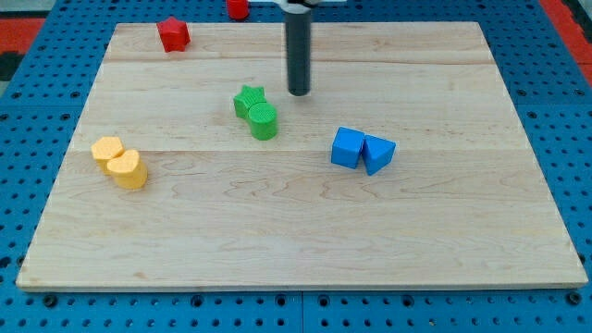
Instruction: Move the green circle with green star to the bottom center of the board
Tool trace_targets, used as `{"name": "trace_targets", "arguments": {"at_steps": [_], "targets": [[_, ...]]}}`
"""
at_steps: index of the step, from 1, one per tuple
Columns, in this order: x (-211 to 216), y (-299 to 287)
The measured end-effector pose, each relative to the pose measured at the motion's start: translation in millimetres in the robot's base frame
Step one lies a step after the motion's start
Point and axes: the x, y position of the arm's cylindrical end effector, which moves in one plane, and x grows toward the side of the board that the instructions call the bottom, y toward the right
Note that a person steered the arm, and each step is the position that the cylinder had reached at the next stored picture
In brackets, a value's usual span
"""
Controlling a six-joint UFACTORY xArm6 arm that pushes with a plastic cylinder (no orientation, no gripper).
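Note:
A green star (248,99) and a green circle (264,120) sit touching each other a little left of the board's middle, the star toward the view's top left of the circle. My tip (299,92) rests on the board just to the view's right of the star, with a small gap between them. The dark rod rises from it out of the view's top.
A blue cube (348,147) and a blue triangle (377,154) touch at the view's right of centre. Two yellow blocks (120,162) sit together at the left. A red star (172,34) is at the top left, another red block (238,8) beyond the wooden board's (305,250) top edge.

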Motion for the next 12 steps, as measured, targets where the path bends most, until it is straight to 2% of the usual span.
{"name": "trace_targets", "arguments": {"at_steps": [1,3,5,6,7,8,10,11,12], "targets": [[4,16],[35,12],[-33,-83],[18,-115],[47,-43],[46,-72],[12,-41],[20,-18],[71,-26]]}}
